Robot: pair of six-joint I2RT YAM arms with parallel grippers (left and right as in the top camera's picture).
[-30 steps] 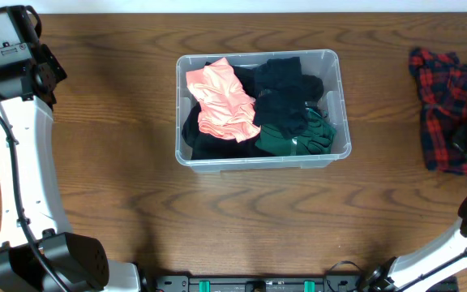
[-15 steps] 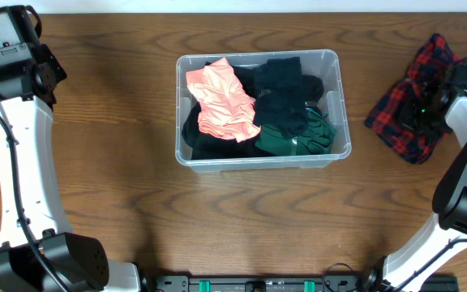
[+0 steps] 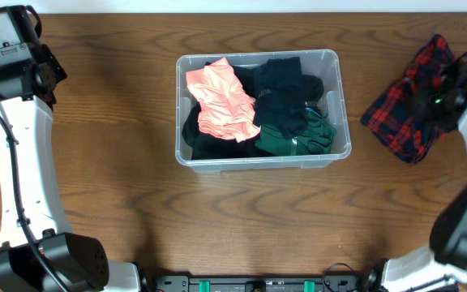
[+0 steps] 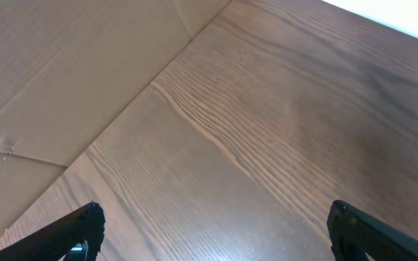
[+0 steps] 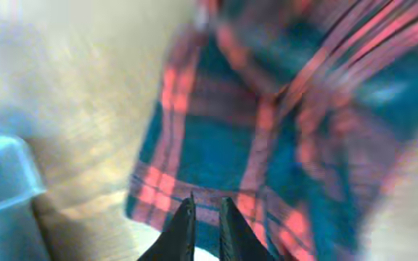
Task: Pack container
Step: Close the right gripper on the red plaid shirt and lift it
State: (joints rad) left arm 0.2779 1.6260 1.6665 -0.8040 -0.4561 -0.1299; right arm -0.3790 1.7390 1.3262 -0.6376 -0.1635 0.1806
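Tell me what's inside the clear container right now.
A pink garment on top at the left, black clothing around it, a green garment at the near right. The clothes cover the bottom of the container, so anything beneath is hidden. The plaid cloth is outside.

The left gripper point(image 4: 218, 235) appears only as two black fingertips point(image 4: 78, 230), one at the lower left corner and one at the lower right corner of the left wrist view. The jaws stand wide apart, and only the surface below shows between them. That surface is a brown wood-grain worktop point(image 4: 289, 138), with grain lines running diagonally from upper left to lower right and a darker tone toward the right side. A pale beige flat surface point(image 4: 56, 65) fills the upper left. It is crossed by thin seam lines and meets the worktop along a diagonal edge; its material cannot be told. A white strip point(image 4: 405, 18) occupies the upper right corner.
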